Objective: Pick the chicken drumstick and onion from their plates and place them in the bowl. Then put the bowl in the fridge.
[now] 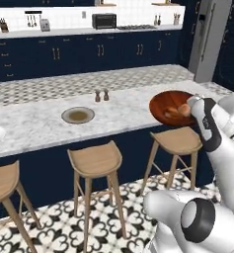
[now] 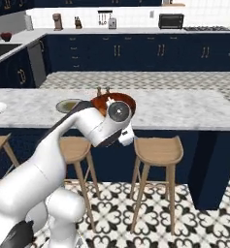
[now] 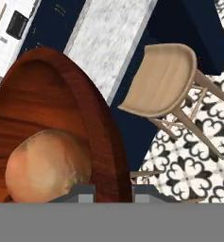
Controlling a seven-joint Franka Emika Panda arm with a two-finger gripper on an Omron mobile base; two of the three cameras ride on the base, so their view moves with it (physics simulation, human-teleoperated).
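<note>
L base cam: behind arm, looks fwd/down over the surface [image 1: 113,106] at mid range. R base cam: same surface [image 2: 184,109] from the other side. Both share the bowl [image 1: 169,101] [image 2: 120,98]. Hand cam: v. close to bowl [image 3: 47,108], rolled.

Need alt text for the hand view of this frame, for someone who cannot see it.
Close up, the rim of the reddish-brown bowl runs between the gripper fingertips at the bottom edge, with the tan-orange onion lying inside the bowl. Beyond the rim are the marble counter, a wooden stool and patterned floor tiles.
</note>
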